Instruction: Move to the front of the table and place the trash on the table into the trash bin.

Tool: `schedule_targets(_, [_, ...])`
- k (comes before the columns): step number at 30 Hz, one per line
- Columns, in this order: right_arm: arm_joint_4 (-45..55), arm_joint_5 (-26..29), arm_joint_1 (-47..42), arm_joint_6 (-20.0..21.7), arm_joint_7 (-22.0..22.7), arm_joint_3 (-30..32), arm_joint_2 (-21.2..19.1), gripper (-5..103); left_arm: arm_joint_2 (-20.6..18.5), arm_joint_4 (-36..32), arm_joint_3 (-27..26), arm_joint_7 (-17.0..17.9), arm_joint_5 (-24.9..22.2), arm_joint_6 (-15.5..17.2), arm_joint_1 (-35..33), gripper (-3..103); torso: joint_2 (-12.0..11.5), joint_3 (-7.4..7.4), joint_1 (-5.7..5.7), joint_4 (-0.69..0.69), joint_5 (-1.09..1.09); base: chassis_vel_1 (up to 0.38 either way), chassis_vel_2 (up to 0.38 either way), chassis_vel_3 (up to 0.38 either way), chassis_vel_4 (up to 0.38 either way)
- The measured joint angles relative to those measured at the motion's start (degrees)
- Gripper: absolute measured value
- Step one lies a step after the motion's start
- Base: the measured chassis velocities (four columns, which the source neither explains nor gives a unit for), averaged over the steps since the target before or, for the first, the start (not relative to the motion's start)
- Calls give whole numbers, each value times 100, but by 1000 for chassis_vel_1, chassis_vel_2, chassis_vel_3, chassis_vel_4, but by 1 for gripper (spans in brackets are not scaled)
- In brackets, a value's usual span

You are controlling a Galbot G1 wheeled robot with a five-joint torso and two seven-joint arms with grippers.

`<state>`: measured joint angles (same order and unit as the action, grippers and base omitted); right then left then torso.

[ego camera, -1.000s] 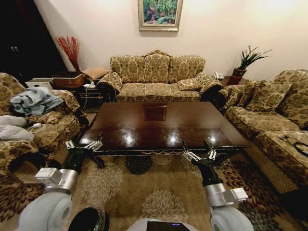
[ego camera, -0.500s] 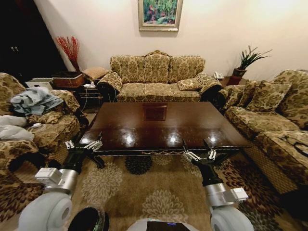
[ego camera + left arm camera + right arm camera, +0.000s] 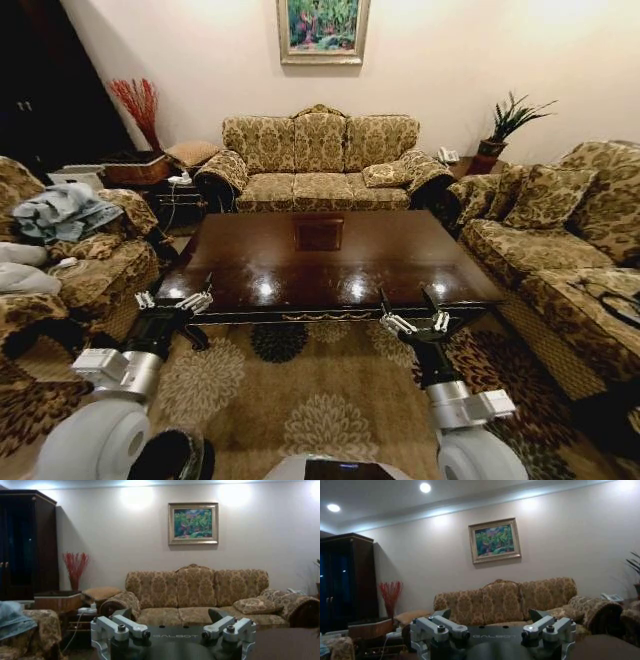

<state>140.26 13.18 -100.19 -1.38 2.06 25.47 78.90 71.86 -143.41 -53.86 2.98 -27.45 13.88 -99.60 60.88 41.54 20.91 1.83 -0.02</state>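
While base sits short of table (image 3: 330,260), both arms idle: left gripper (image 3: 174,301) and right gripper (image 3: 412,322) wide open, empty, near front edge. Trash bin (image 3: 170,458) by left wheel. Tabletop bare bar centre inlay, can't spot trash. Risk imo: rolling closer, fingers clip apron.

Right gripper (image 3: 491,619): fingers spread apart, nothing between them, held level facing the far wall.
Sofa (image 3: 515,600): gold patterned, against the wall, straight beyond the gripper.
Painting (image 3: 495,540): framed, on the wall above the sofa.
Cabinet (image 3: 345,581): tall, dark, in the room's corner.
Red branches (image 3: 389,594): upright, between cabinet and sofa.
Ceiling lights (image 3: 425,487): two lit spots.
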Motion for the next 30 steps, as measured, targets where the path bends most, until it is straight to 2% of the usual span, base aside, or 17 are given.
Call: schedule_targets(30, [-1,0,1,-1,0,-1,1,100,0,16,0,1,-1,0,0,100,0,0,1,0,2,19,18,12,15])
